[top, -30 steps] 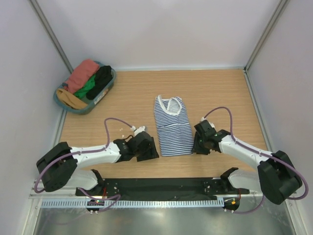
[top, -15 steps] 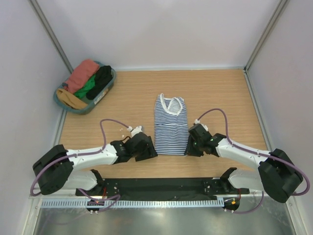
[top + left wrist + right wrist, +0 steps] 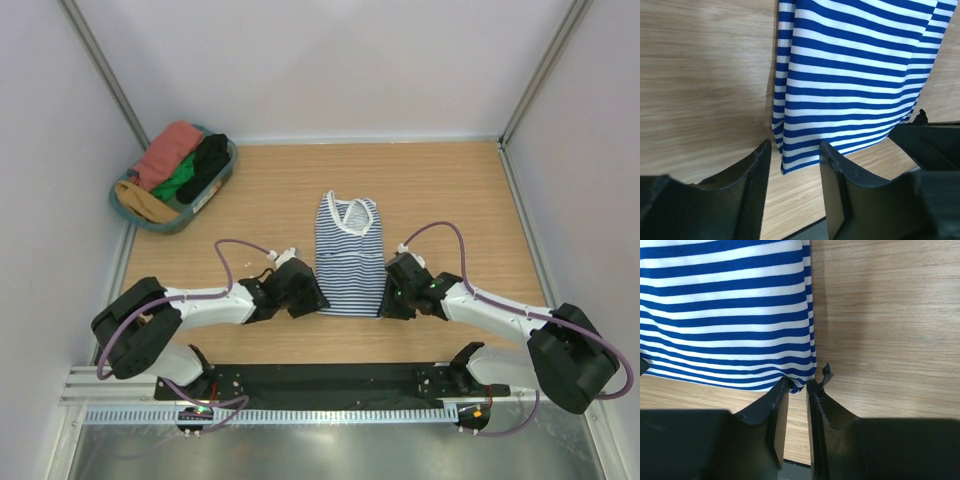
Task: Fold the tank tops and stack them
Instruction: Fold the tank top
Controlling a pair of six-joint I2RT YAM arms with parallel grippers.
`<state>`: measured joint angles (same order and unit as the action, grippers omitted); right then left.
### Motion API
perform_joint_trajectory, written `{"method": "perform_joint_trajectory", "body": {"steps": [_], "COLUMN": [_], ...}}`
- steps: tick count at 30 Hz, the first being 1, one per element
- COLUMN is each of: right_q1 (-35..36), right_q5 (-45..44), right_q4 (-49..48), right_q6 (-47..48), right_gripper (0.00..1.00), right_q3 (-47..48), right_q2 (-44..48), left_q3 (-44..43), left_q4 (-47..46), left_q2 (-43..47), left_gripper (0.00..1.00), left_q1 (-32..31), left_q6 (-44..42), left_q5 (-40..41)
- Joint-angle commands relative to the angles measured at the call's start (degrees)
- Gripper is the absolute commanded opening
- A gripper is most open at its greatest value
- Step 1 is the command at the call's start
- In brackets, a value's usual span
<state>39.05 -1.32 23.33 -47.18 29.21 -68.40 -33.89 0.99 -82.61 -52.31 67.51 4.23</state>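
Observation:
The navy-and-white striped tank top [image 3: 348, 258] lies folded into a long strip on the table, neck at the far end. My left gripper [image 3: 308, 300] is open at its near left corner. In the left wrist view that corner [image 3: 790, 162] sits between the two fingertips [image 3: 760, 160]. My right gripper [image 3: 388, 298] is at the near right corner, its jaws nearly together with the bunched corner [image 3: 799, 385] pinched between the tips. A rust-red cloth [image 3: 168, 150] lies bunched in the basket; its trim and graphic do not show.
A blue-grey basket [image 3: 222, 178] at the far left holds rust-red, green, black and tan clothes. A black strip [image 3: 330, 380] runs along the near table edge by the arm bases. White walls close in the table on three sides.
The right gripper moved left onto the top's near right corner and closed down. The left gripper then slid right to the near left corner. The cloth's near end has swung left, straightening the top.

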Motion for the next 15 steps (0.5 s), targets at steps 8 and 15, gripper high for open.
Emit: {"method": "perform_joint_trajectory", "body": {"steps": [8,15], "right_q1": [1.6,2.4], "right_q5": [-2.0,0.6], "right_q4": [4.9,10.7], "right_q6": [-0.6,0.2], "right_gripper": [0.01,0.01], "right_q3": [1.9,6.1], "right_q2": [3.3,7.6], "left_q3": [2.0,-2.0], "left_q4": [-0.6,9.2], "left_q2": [0.1,6.8], "left_gripper": [0.00,0.00], "left_q1": [-1.0,-1.3], "left_q6": [1.1,-1.1], "left_q5": [-1.4,-1.2]}}
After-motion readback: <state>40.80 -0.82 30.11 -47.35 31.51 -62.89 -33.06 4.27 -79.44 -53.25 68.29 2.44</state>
